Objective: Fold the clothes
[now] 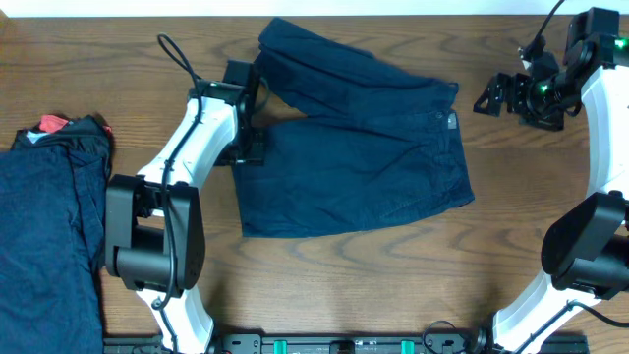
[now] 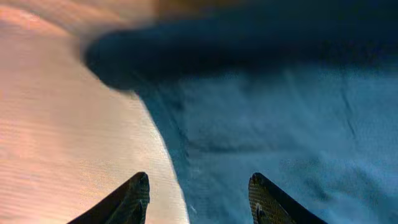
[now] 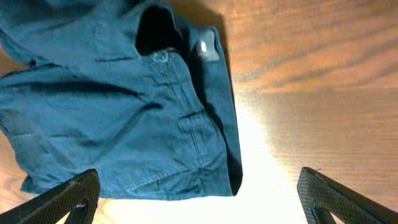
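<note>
Overhead: navy shorts [image 1: 364, 147] lie spread at centre of the wooden surface [image 1: 324, 285], one leg angled toward the upper middle, waistband toward the right. Lower hem is straight, with bare wood below it down to the frame's bottom edge. A heap of dark clothes [image 1: 49, 226] sits at the left edge, a red piece [image 1: 51, 123] showing at its top, well apart from the shorts. Left claw [image 1: 254, 147] is at the shorts' left edge. In its wrist view the claw [image 2: 199, 179] is open, its fingers [image 2: 134, 199] straddling the fabric border, one over bare wood and one over cloth; the upper fabric is blurred. Right claw [image 1: 486, 98] hovers upper right, near but apart from the waistband, with open wood around it. Its wrist view shows the claw [image 3: 199, 180] spread wide, nothing held, and the shorts [image 3: 124, 112] with their button [image 3: 160, 57] and label [image 3: 204, 48] filling the upper left.
</note>
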{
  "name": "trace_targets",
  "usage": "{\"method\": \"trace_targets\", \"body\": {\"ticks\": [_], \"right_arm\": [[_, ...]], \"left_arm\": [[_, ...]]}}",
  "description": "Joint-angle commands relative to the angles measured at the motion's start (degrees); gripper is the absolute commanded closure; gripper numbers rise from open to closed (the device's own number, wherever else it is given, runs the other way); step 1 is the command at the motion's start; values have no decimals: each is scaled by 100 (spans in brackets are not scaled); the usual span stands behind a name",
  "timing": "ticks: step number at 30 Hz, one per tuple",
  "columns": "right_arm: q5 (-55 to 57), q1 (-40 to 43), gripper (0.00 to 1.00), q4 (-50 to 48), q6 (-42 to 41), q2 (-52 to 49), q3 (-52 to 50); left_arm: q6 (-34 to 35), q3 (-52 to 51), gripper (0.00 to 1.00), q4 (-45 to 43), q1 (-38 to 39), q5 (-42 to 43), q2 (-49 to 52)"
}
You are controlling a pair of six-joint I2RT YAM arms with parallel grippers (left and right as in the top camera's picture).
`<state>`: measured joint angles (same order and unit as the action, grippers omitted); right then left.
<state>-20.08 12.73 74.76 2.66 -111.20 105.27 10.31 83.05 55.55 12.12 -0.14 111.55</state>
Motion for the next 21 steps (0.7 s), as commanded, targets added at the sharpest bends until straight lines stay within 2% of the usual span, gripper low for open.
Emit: {"method": "trace_targets", "body": {"ticks": [1,4,8,14,21], "right_arm": [[55,-46,1,24,131,-13,-11],[33,-87,1,-59,122,-13,-271],[-39,-184,1,-448,-35,35,-979],[-136,-409,1,-1825,-549,501,-2476],[-136,-612,1,-2396,-708,671,-3348]], "left_arm": [[-72,-105,49,79,70,638,-42],[293,-680,56,-302,131,695,-297],[678,-1952,56,-1086,352,442,-1309],[1182,-3331,49,-1480,496,356,-2743],[1187,-3644,42,-1499,501,356,-3012]]}}
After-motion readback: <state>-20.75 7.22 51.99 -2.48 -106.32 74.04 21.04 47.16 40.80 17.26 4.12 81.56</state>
